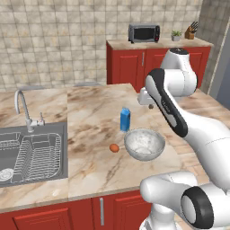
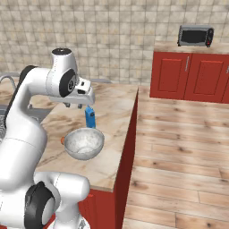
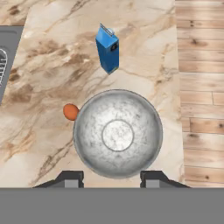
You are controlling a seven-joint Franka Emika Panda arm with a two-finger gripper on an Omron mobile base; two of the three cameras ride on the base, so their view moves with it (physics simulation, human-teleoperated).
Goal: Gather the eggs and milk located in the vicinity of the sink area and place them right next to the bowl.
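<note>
Fingertips of the gripper (image 3: 111,178) rose at the bottom of the hand view, spread wide with nothing between them, well above the marble counter (image 3: 52,78). Directly beyond them lay the speckled grey-white bowl (image 3: 117,133), round and broad, its pale inside bare. Touching or just beside its rim, on the sink side, sat the brown-orange egg (image 3: 70,112) (a single one, far smaller than the bowl). Farther on stood the blue milk carton (image 3: 107,54), upright on the counter, near the bowl but apart from it. At the left edge of the hand view showed a strip of the grey steel sink (image 3: 6,61). In the left base view the bowl (image 1: 144,144) rested near the counter's right end, the egg (image 1: 114,148) just to its left and the milk carton (image 1: 125,119) just behind it, while the sink (image 1: 31,155) with its wire dish rack (image 1: 38,157) and curved chrome faucet (image 1: 22,108) lay well to the left. From the right base view the hand (image 2: 80,99) hung above the carton (image 2: 90,118) and bowl (image 2: 84,144), with the egg (image 2: 62,140) peeking past the bowl's far rim. Against the back wall, on a red cabinet (image 1: 130,65), sat a toaster oven (image 1: 144,33), with a potted plant (image 1: 176,35) and a knife block (image 1: 191,30) beside it.
</note>
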